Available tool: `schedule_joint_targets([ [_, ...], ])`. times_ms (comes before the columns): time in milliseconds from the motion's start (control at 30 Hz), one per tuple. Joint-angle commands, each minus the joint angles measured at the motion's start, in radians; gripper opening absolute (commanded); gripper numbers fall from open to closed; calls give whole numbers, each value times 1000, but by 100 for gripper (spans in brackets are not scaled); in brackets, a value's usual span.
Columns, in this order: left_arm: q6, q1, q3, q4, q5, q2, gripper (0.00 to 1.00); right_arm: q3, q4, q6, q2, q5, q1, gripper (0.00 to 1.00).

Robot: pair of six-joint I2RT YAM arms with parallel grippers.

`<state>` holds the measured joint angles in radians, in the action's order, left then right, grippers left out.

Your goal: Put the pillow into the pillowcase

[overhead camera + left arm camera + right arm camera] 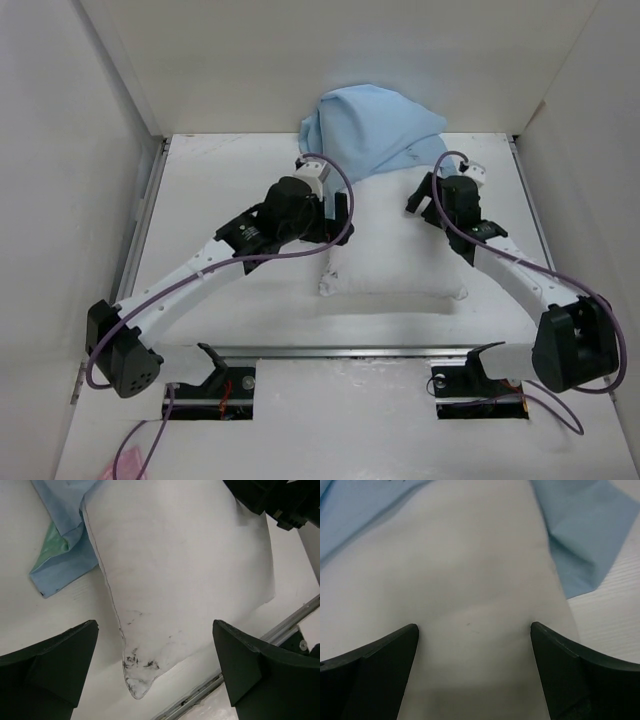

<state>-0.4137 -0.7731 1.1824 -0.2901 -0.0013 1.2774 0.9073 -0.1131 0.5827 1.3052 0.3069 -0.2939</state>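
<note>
My left gripper [155,635] and my right gripper [475,635] are both wide open and hold nothing. The left one hangs over the left edge of the pillow [395,250]. The right one hangs over its right side. The pillow lies right under me on the table [230,300], with its long way running from near to far. Its far end goes under the bunched blue pillowcase [370,125] at the back. I think only that end is inside and most of it sticks out. Both arms are about as close.
</note>
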Motion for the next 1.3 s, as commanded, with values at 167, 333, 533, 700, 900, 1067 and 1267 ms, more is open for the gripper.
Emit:
schedule_joint_targets([
  [167, 115, -74, 149, -38, -58, 106, 100, -82, 217, -26, 52, -577, -149, 97],
  [333, 136, -86, 183, -81, -120, 131, 100, -2, 285, 22, 71, -730, -234, 97],
  [533, 136, -86, 174, -81, -190, 111, 100, 117, 123, 13, 39, -697, -234, 97],
  [700, 115, -95, 164, -129, -307, 151, 100, 90, -71, 2, -93, -414, -104, 97],
  [900, 148, -130, 247, -155, -340, 310, 100, 70, -264, -12, -267, -108, -27, 99],
  [1067, 122, -130, 387, -241, -463, 526, 100, 90, -326, -12, -297, 49, -5, 99],
  [1267, 151, -130, 332, -135, -236, 428, 100, 110, -340, 9, -204, 152, 13, 99],
])
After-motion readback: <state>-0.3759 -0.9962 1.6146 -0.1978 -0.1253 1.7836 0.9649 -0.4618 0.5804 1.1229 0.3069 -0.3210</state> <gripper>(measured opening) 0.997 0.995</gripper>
